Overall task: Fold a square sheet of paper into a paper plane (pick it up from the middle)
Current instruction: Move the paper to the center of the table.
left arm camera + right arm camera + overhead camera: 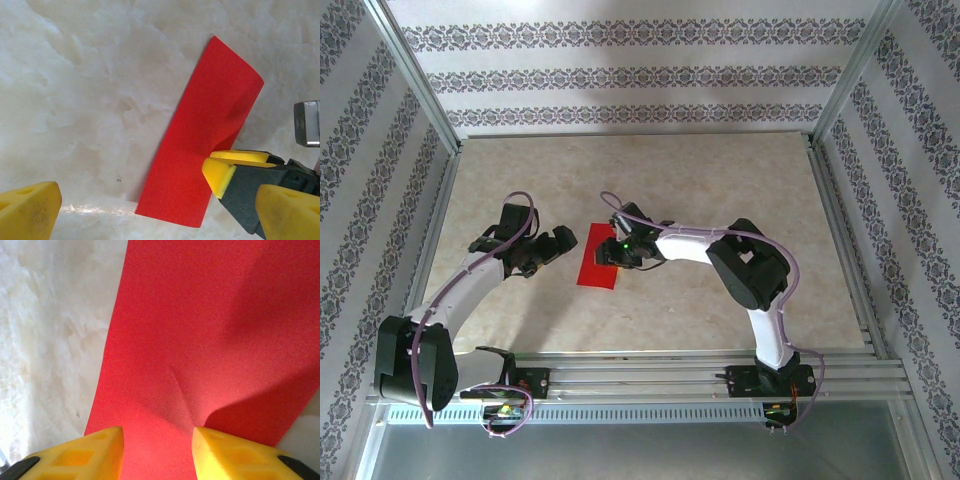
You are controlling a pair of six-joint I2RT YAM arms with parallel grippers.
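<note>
Two tools: both low over the marbled counter (720,180), flanking the red paper (592,265).
Left tool (552,252): spread fully wide, holding nothing, just beside the sheet's left edge.
Right tool (157,452): half spread, both yellow fingertips (85,455) pressed on the sheet near its right edge, a small ridge puckered between them.
Paper position: lying mid-counter, right side lifted slightly.
Left arm: reaches forward and rightward from its base.
Right arm: elbow out to the right, forearm angled leftward.

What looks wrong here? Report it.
The thin bright red paper sheet is puckered: a short wrinkle rises between the fingertips of the right end effector, which press on it, and its edge beside them lifts off the pale marble-patterned table.
</note>
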